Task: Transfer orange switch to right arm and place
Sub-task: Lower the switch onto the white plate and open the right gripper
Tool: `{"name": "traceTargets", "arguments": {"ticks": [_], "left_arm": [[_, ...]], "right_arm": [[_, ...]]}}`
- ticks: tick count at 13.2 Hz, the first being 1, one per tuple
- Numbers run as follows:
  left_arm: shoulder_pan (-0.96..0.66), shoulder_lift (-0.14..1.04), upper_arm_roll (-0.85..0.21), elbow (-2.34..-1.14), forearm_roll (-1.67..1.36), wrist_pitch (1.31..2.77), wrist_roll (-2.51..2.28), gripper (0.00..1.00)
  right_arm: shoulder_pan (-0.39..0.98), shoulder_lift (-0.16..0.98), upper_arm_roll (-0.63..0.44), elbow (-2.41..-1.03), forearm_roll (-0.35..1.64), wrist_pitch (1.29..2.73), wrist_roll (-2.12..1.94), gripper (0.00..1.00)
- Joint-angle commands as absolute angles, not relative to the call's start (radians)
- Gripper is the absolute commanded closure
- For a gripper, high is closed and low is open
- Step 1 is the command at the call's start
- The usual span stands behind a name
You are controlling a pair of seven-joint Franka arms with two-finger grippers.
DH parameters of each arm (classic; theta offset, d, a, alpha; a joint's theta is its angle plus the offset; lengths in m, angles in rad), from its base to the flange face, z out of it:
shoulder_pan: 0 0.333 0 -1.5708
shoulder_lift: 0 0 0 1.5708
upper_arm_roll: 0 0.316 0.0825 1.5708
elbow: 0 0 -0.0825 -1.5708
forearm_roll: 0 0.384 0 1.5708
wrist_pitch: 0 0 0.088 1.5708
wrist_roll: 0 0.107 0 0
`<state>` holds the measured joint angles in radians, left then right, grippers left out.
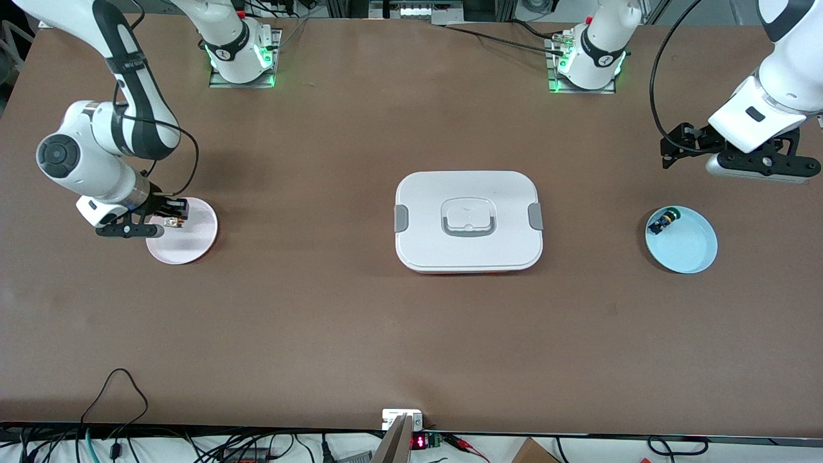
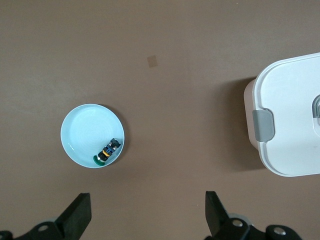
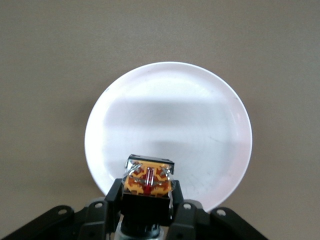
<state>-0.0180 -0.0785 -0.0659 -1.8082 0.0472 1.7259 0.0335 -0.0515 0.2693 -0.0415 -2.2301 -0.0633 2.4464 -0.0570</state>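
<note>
Item: small orange-backed push-button switch (image 3: 148, 181), clamped in my right gripper (image 3: 147, 200) over round pink plate (image 3: 200, 130) for placing; left gripper (image 2: 147, 215) waits, fingers apart.

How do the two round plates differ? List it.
The pink plate lies toward the right arm's end of the table, the blue plate toward the left arm's end. The pink plate is bare, with the right gripper holding the orange switch over it; the blue plate holds a green-capped switch, with the left gripper open above the table near it. Both are round and shallow.

Robotics lab: bolted arm bases (image 1: 243, 56), cables (image 1: 116, 399) along table edge.
</note>
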Motion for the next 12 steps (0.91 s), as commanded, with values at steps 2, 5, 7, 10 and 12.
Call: {"name": "traceTargets", "arguments": {"ticks": [2, 5, 7, 10, 12], "left_arm": [[-0.018, -0.072, -0.064, -1.789, 0.028, 1.707, 0.058, 0.0], [-0.018, -0.072, -0.064, -1.789, 0.028, 1.707, 0.057, 0.0], [-0.018, -0.072, -0.064, -1.789, 0.028, 1.707, 0.058, 0.0], [-0.018, -0.072, -0.064, -1.789, 0.028, 1.707, 0.057, 0.0], [-0.018, -0.072, -0.064, -1.789, 0.028, 1.707, 0.057, 0.0]], "right_arm": [[-0.067, 0.343, -0.034, -2.229, -0.078, 2.554, -0.072, 1.0], [-0.078, 0.379, -0.034, -2.229, -0.078, 2.611, -0.078, 1.0], [-0.081, 0.396, -0.034, -2.226, -0.077, 2.631, -0.078, 0.99], [-0.083, 0.42, -0.034, -2.226, -0.077, 2.658, -0.078, 0.88], [-0.083, 0.423, -0.034, -2.226, -0.077, 2.658, -0.077, 0.46]]}}
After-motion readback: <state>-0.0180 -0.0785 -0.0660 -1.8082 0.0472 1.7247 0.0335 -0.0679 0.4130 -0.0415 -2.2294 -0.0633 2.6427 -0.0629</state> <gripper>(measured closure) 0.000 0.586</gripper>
